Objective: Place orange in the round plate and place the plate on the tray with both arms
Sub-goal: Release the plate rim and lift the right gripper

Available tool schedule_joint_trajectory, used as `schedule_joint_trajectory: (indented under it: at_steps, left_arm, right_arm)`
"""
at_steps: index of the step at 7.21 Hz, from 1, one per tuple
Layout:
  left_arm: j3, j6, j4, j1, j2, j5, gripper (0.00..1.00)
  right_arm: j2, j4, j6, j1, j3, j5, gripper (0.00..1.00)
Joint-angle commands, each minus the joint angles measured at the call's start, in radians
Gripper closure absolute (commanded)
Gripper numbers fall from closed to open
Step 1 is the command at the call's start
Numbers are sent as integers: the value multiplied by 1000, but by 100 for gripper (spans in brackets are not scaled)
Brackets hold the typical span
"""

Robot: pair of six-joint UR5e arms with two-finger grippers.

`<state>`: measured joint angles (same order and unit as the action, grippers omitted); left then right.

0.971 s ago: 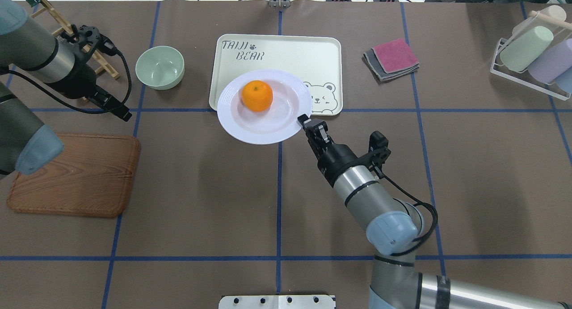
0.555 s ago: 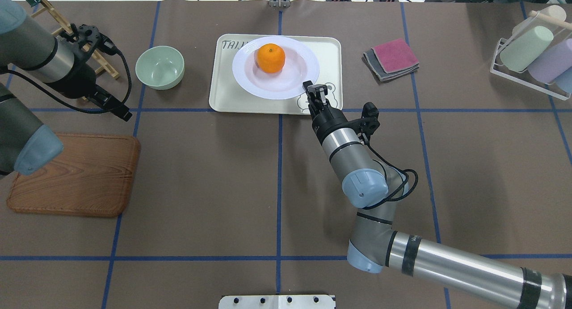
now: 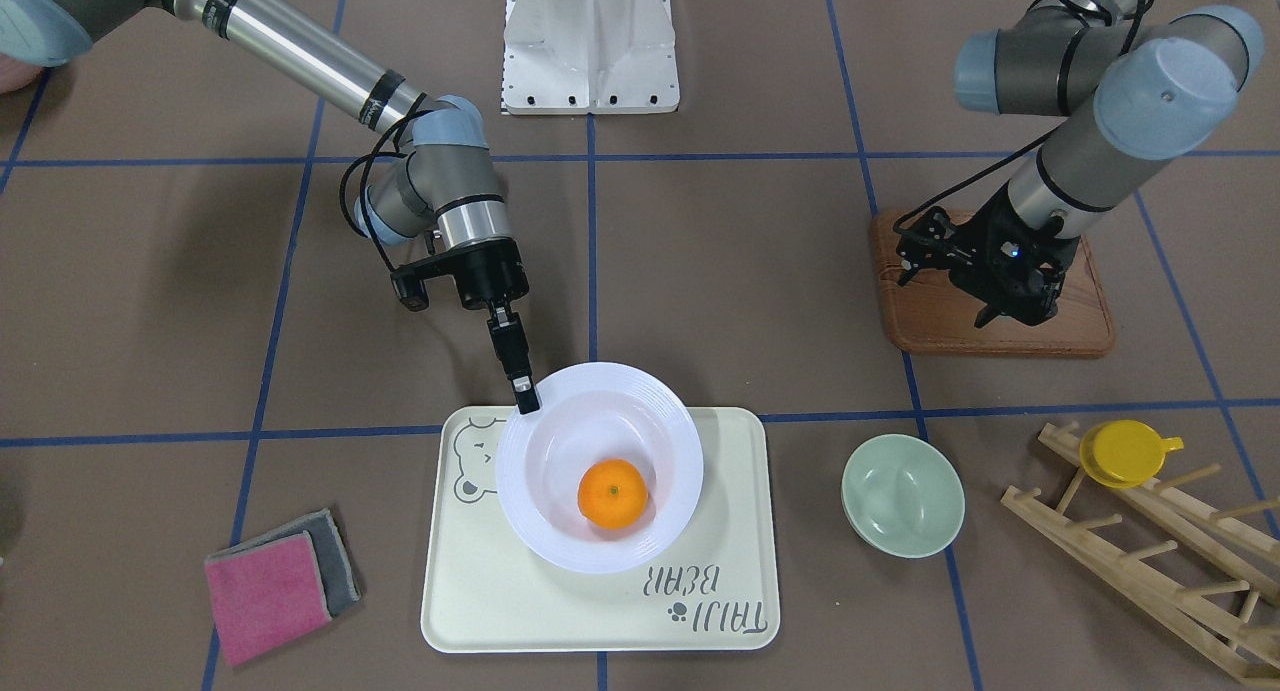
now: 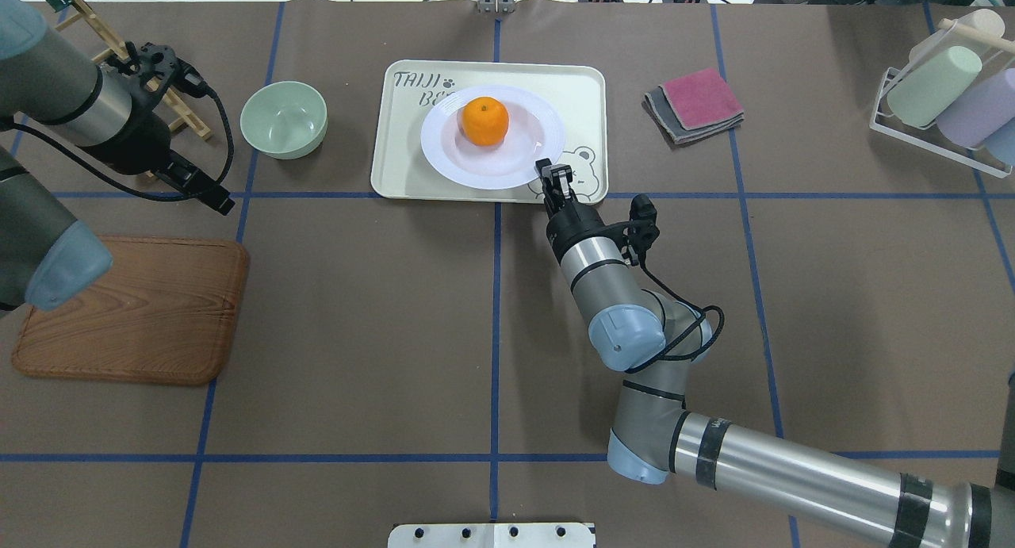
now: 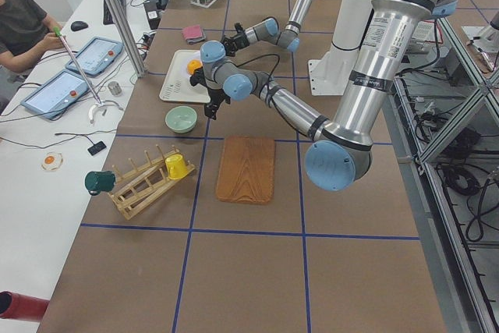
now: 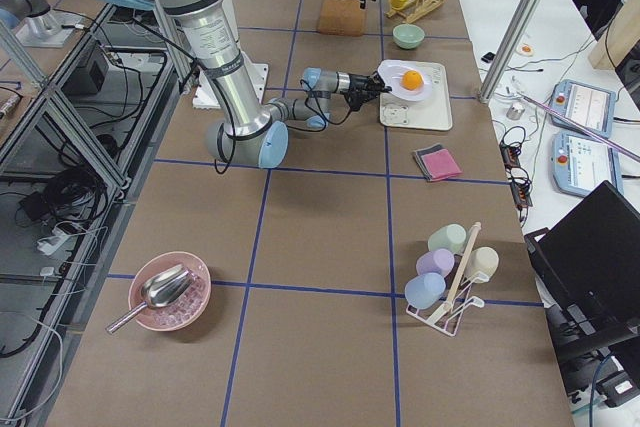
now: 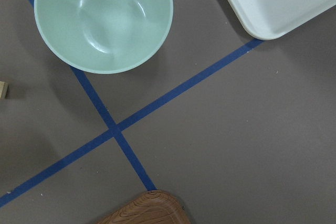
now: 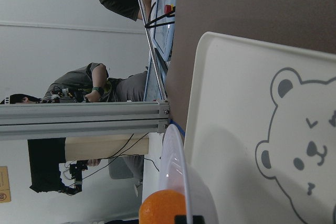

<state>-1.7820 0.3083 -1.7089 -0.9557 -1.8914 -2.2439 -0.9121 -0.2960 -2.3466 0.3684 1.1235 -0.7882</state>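
Observation:
The orange (image 4: 485,121) lies in the white round plate (image 4: 507,163). My right gripper (image 4: 553,171) is shut on the plate's near-right rim. The plate is over the middle of the cream tray (image 4: 396,167), and I cannot tell whether it rests there or hangs just above. From the front, the orange (image 3: 612,493) sits in the plate (image 3: 560,441) and the right gripper (image 3: 525,396) pinches the rim over the tray (image 3: 480,591). The right wrist view shows the plate rim (image 8: 176,171), orange (image 8: 163,207) and bear drawing. My left gripper (image 4: 216,201) hangs open and empty beside the wooden board.
A pale-green bowl (image 4: 284,120) sits left of the tray, with a wooden board (image 4: 131,310) nearer on the left. Folded cloths (image 4: 695,104) lie right of the tray, and a cup rack (image 4: 944,96) stands far right. A wooden rack (image 3: 1150,531) holds a yellow cup (image 3: 1125,451).
My right gripper carried the plate with the orange from the tray's near edge to over the tray's middle, then brought it slightly nearer and lower. The left arm stayed still.

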Motion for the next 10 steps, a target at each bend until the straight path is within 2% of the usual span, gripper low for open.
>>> schedule_joint_trajectory:
  at_steps: [1,2,3,4,5,6,7,8,9,10]
  left_arm:
    - [1,0,0,0,0,0,1]
    - [0,0,0,0,0,0,1]
    - [1,0,0,0,1,1,1]
    - [1,0,0,2,0,1,1]
    - [1,0,0,0,0,0,1]
    - [1,0,0,2,0,1,1]
    - [1,0,0,2,0,1,1]
    - [4,0,-1,2,0,1,1]
    - [4,0,-3,0,0,1,1]
    - [6,0,-3,2,0,1,1]
  right_arm:
    - [-1,0,4,-14,-14,-2,100]
    - [-1,0,6,-14,-16,-2,78]
    - [-1,0,9,-14,-16,-2,64]
    - [-1,0,10,-14,-14,-2,42]
    - [-4,0,26,-14,2,-2,31]
    - [-51,0,105,-29,106,-8,24]
    - [-153,3,195,-69,268,-8,21]
    - [-228,0,295,-110,374,-22,20]
    - [-234,0,410,-106,401,-92,18]
    - [-247,-9,511,-97,406,-159,4]
